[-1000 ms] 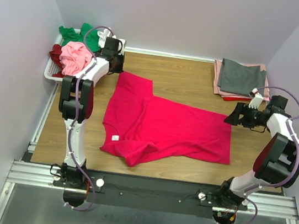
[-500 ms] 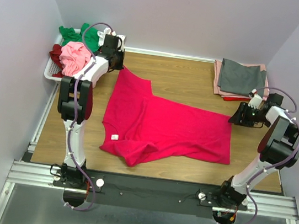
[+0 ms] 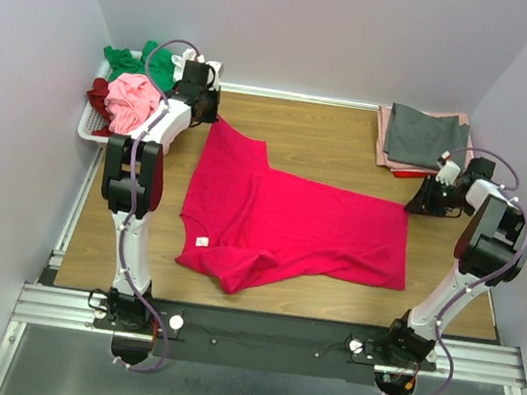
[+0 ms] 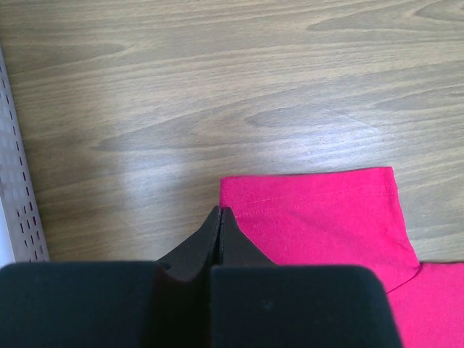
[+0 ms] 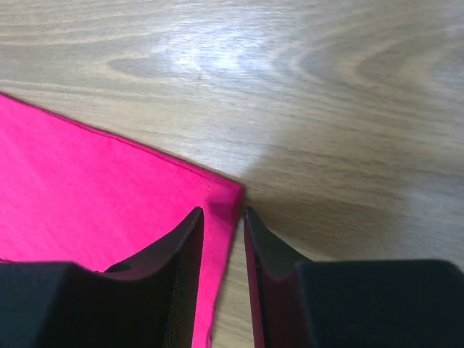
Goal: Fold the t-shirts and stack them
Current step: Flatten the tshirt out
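Crimson tee (image 3: 289,226) lies spread over the middle of the table (image 3: 332,129). It isn't flat yet: the near-left part is bunched and overlapped, and the neck label shows.

The left claw (image 4: 220,212) is raised a little at the tee's corner nearest the far-left corner of the table. Its jaws are fully closed, tips right on the cloth's edge. The tee's corner is pinched between them.

The right claw (image 5: 223,210) is low at the tee's corner toward the right edge of the table. Its jaws stand a little apart, one finger over the fabric and one over bare wood, with the hem corner in the gap. Nothing is clamped there yet.

The likely reason for this placement is one claw per corner, so the cloth can be pulled taut or lifted for a fold.

The folded stack with the grey tee (image 3: 427,137) on top sits in the far-right corner, just beyond the right claw, probably where this one is headed. Unfolded tees wait in the basket (image 3: 89,130) at the far-left corner, among them a light pink tee (image 3: 132,100), a green tee (image 3: 135,62) and a maroon tee (image 3: 98,94).
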`<state>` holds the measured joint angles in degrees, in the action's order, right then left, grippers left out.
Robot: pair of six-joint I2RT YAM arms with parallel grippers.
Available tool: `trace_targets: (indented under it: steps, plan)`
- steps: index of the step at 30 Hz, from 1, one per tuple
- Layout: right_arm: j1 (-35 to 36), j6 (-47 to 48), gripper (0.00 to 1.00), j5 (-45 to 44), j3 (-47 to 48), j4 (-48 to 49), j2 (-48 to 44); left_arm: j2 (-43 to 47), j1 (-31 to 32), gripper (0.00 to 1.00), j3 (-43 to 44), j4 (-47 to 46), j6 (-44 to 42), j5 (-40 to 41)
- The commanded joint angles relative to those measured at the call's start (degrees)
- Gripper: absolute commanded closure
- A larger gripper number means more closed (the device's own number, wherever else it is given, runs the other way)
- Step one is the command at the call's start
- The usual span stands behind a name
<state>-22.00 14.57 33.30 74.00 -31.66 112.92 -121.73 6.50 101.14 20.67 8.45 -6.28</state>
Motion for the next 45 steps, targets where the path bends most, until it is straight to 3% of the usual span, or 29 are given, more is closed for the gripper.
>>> trace_targets:
  steps: [1,6,10,16,22,30,35,45]
  plan:
    - [1.5,0.6,0.65,-0.1,-0.3,-0.1,2.5,1.4,0.2,1.00,1.5,-0.6,0.3,-1.4]
    - [2.0,0.8,0.76,0.8,0.4,-0.4,3.4,1.7,0.2,1.00,1.5,-0.8,0.3,-2.1]
    - [2.3,1.5,0.99,-0.3,0.9,-0.5,2.3,1.8,0.2,1.00,1.5,-1.3,0.1,-4.2]
    - [2.3,4.1,1.00,-1.4,-2.0,-0.7,-10.6,6.1,0.2,1.00,-1.7,-3.8,0.5,-7.2]
    - [2.3,9.9,1.00,-0.4,-2.1,-5.6,-30.8,19.8,0.2,1.00,-9.1,-8.5,2.5,-7.7]
    - [2.3,15.2,1.00,0.4,20.0,-15.9,-43.6,42.0,0.8,1.00,-11.2,-12.9,7.2,-9.2]
    - [2.2,12.9,1.00,-0.3,36.7,-16.9,-47.5,54.6,1.8,1.00,-6.2,-16.5,11.1,-8.2]
    - [2.3,6.0,1.00,-5.6,62.2,-16.3,-48.6,64.4,1.8,1.00,8.2,-19.0,14.3,-8.0]
